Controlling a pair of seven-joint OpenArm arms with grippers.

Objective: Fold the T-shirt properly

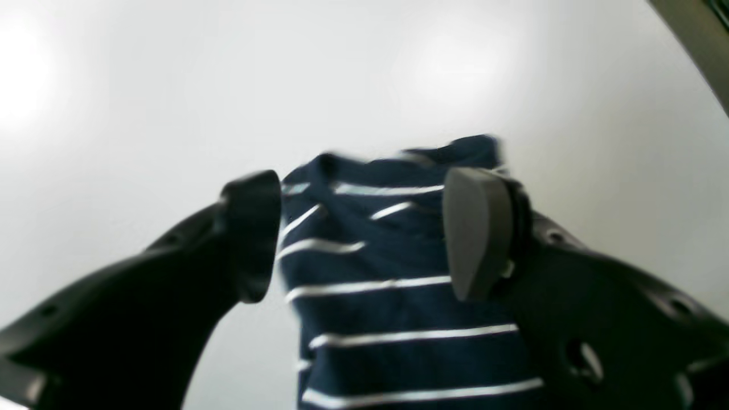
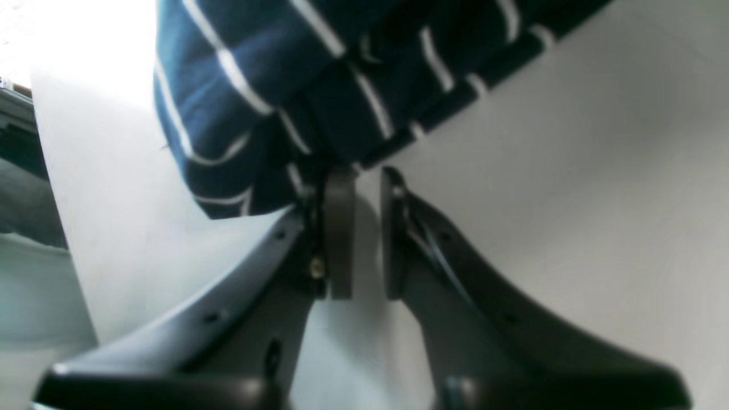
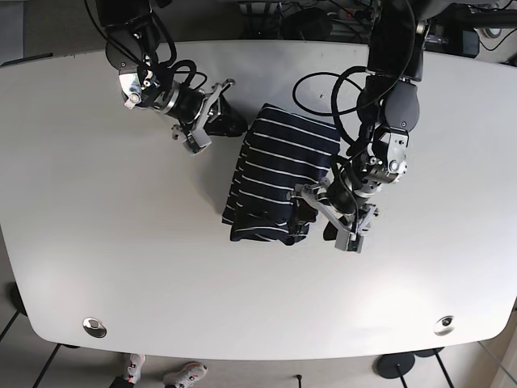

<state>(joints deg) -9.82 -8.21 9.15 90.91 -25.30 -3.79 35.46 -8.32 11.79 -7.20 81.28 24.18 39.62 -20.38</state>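
Observation:
The T-shirt (image 3: 279,170) is navy with thin white stripes and lies partly folded in the middle of the white table (image 3: 121,242). In the left wrist view my left gripper (image 1: 364,233) is open, with its fingers (image 1: 475,233) on either side of a bunched end of the shirt (image 1: 387,307). In the base view it (image 3: 311,208) is at the shirt's lower right corner. My right gripper (image 2: 364,182) has its pads a narrow gap apart with bare table between them, tips at the shirt's edge (image 2: 273,85). In the base view it (image 3: 233,124) is at the shirt's upper left corner.
The table's far edge (image 1: 692,40) shows at the upper right of the left wrist view. Cables (image 3: 323,85) hang from the arm on the base view's right, above the shirt. Two round fittings (image 3: 94,326) sit near the table's front edge.

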